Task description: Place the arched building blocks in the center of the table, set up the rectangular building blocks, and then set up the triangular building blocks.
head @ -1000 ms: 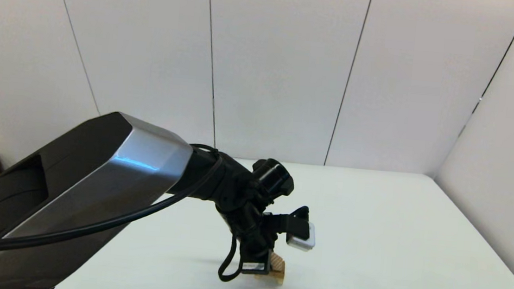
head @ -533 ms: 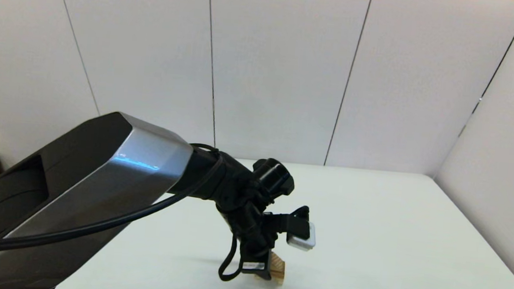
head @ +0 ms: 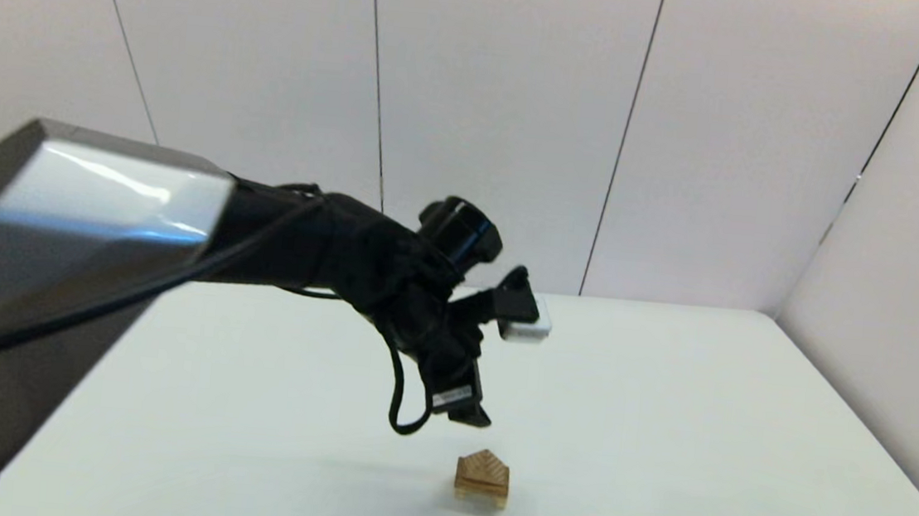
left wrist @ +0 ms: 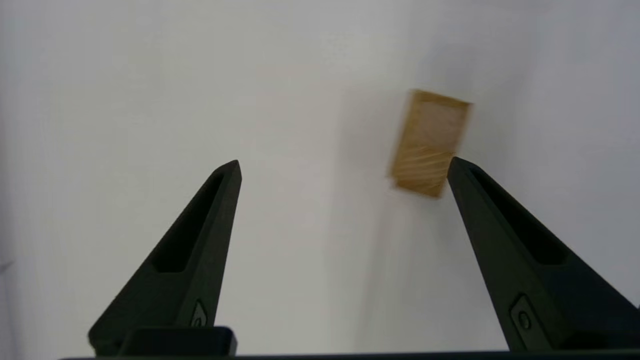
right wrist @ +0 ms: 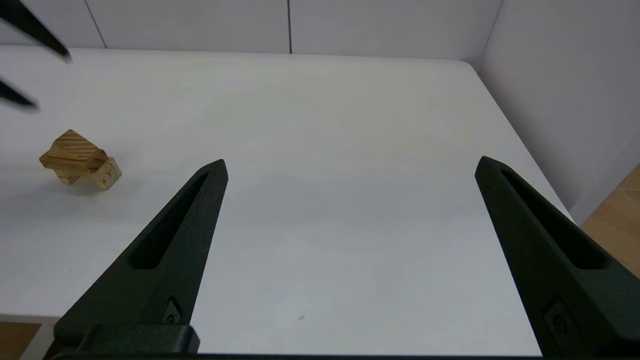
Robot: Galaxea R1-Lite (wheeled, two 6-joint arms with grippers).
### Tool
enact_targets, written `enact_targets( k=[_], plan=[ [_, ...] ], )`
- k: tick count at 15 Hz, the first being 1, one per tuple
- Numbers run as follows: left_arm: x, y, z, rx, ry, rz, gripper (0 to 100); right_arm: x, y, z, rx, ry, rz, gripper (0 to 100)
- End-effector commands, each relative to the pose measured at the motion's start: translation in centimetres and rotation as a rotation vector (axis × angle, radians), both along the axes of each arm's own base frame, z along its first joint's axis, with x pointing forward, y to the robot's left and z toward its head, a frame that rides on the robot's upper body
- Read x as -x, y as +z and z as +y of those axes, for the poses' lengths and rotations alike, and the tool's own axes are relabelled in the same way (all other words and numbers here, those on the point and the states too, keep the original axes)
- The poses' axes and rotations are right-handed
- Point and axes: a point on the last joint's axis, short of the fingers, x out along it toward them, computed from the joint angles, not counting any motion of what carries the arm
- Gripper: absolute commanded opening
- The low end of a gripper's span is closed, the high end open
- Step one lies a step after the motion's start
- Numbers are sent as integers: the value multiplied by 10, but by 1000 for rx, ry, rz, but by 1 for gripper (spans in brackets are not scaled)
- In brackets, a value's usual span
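With the triangular block [head: 482, 469] topping the stack on the tabletop [head: 660, 442], assembly appears complete; left gripper [head: 469, 415] hovers above, jaws released, right gripper [right wrist: 350, 165] parked, jaws spread.

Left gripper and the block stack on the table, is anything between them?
Nothing. In the head view the left gripper hangs open above the block stack, with only air and bare white table between.

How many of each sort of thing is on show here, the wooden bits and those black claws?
triangular wooden block: 1, on top of the little stack
wooden blocks under it: at least 1; the layers cannot be told apart
Grippers: 2, the left gripper above the stack and the right gripper off to the side, both open
white table: 1
Total: at least 5
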Motion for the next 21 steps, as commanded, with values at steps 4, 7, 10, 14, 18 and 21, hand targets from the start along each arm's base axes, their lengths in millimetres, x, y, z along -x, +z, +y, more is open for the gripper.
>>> enact_targets(
  k=[4, 7, 10, 14, 18, 21],
  plan=[
    [63, 177, 170, 263, 696, -377, 100, 0, 0, 0, 0, 1, -1, 100],
    [122, 194, 236, 273, 921, -509, 100, 0, 0, 0, 0, -1, -3, 100],
    [185, 180, 263, 322, 1016, -632, 100, 0, 0, 0, 0, 1, -1, 100],
    [247, 130, 277, 360, 1102, -764, 100, 0, 0, 0, 0, 1, -1, 100],
    [291, 86, 278, 378, 1155, -848, 100, 0, 0, 0, 0, 1, -3, 100],
    [316, 68, 276, 416, 1143, -907, 100, 0, 0, 0, 0, 1, -1, 100]
  ],
)
